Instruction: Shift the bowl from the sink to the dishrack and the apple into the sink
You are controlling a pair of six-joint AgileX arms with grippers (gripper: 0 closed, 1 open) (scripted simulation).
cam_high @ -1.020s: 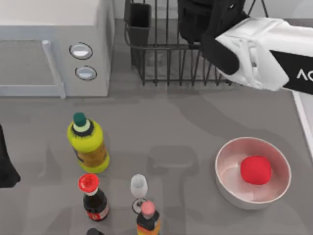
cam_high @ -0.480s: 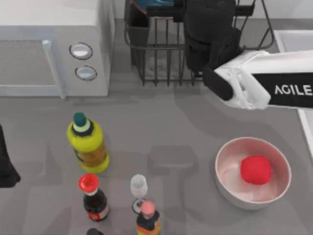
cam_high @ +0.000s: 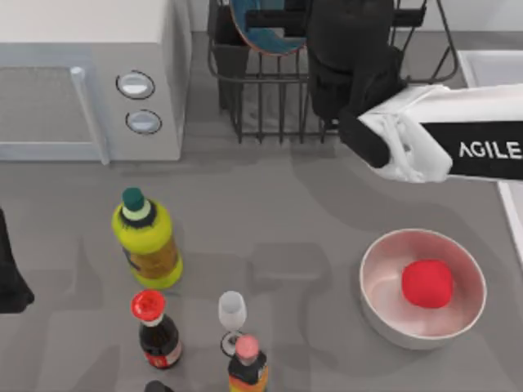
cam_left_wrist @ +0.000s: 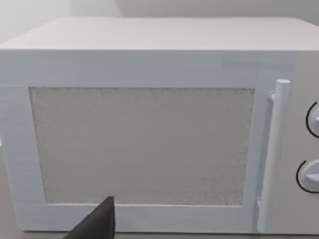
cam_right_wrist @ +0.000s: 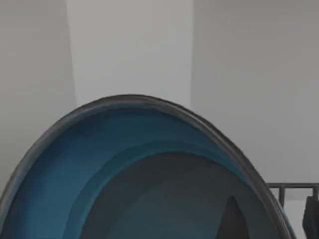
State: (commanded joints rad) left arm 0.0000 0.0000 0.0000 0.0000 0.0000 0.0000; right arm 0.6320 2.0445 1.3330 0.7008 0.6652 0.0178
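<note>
Teal-blue bowl (cam_high: 265, 26): tilted on edge inside the dishrack, at the far side of the worktop; in the right wrist view its blue inside (cam_right_wrist: 124, 169) looms close.
Dishrack (cam_high: 270, 106): black wire bars, just right of the microwave, with a dark utensil cup (cam_high: 231, 37) at its left corner.
Right tool (cam_high: 286, 18): over the dishrack beside the bowl, a dark bar reaching across the bowl's rim; I cannot tell whether its fingers are spread or pinching the bowl.
Right arm (cam_high: 441, 139): white, reaching in from the right edge toward the dishrack.
Apple (cam_high: 426, 283): bright red, lying in the white bowl (cam_high: 384, 314) on the right part of the worktop, well apart from the dishrack.
Sink (cam_high: 490, 65): pale rim at the right edge, partly covered by the right arm.
Left tool (cam_left_wrist: 97, 224): parked at the left edge facing the microwave; one dark fingertip shows, state cannot be told.
Microwave (cam_high: 90, 82): white, far left, door closed, two round knobs.
Bottles: yellow-green one with green cap (cam_high: 147, 241); dark one with red cap (cam_high: 155, 327); another with pink cap (cam_high: 247, 363).
Glass (cam_high: 232, 314): small clear stemmed glass just behind the pink-capped bottle.
</note>
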